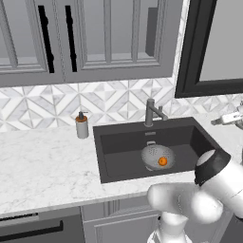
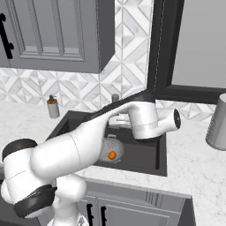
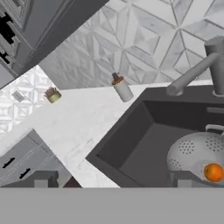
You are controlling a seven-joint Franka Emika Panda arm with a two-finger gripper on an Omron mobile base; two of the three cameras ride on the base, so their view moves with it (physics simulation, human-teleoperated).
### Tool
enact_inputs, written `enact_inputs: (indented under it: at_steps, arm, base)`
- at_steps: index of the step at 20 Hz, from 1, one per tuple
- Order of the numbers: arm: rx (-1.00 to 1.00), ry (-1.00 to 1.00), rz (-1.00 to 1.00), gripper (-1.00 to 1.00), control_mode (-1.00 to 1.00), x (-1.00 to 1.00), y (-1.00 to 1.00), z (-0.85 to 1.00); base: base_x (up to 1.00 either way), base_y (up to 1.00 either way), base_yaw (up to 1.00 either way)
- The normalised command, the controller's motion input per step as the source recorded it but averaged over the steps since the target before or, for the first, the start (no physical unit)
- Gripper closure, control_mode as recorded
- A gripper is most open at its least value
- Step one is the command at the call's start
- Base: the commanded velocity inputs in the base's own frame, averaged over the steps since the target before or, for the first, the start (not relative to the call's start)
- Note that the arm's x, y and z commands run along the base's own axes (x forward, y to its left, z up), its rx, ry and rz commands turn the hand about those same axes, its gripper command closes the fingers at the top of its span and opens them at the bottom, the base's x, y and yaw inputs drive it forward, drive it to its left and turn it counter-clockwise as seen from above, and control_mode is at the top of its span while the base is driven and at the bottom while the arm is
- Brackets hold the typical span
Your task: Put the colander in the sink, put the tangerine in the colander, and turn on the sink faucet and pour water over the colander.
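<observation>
The grey colander [image 1: 154, 155] sits in the dark sink [image 1: 124, 142], right of its middle, with the orange tangerine [image 1: 163, 162] inside it. In the hand view the colander [image 3: 194, 153] and the tangerine [image 3: 213, 172] lie at the lower right. The sink faucet [image 1: 151, 113] stands behind the basin, its spout angled to the right; no water shows. My gripper [image 1: 216, 121] hangs open and empty above the sink's right end, to the right of the faucet and apart from it. From the other side the gripper [image 2: 117, 120] points toward the faucet [image 2: 115, 98]. Its fingertips [image 3: 43, 179] frame the basin.
A soap dispenser [image 1: 82, 125] stands on the marble counter left of the sink. A grey cylinder [image 2: 218, 123] stands on the counter to the right. A dark window frame [image 1: 190, 52] rises behind the sink's right end, cabinets hang above left. A small potted item [image 3: 53, 95] sits far along the counter.
</observation>
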Motion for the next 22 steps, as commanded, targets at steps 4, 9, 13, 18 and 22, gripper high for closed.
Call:
enact_inputs:
  at_steps: [4,9,13,18,22]
  arm:
    - [-0.21,0.01,-0.11,-1.0,-1.0,-0.63,0.4,1.0]
    - [-0.32,0.05,-0.08,-1.0,-1.0,-0.36,0.89,1.0]
    - [-0.33,0.08,-0.06,-1.0,-1.0,-0.26,0.99,0.79]
    - [-0.23,0.14,-0.01,-1.0,-1.0,-0.19,0.76,0.15]
    - [-0.17,0.1,0.0,-1.0,-1.0,-0.07,0.34,-0.36]
  base:
    - [0.0,0.0,0.0]
    - [0.0,0.0,0.0]
    - [0.0,0.0,0.0]
    - [0.0,0.0,0.0]
    - [0.0,0.0,0.0]
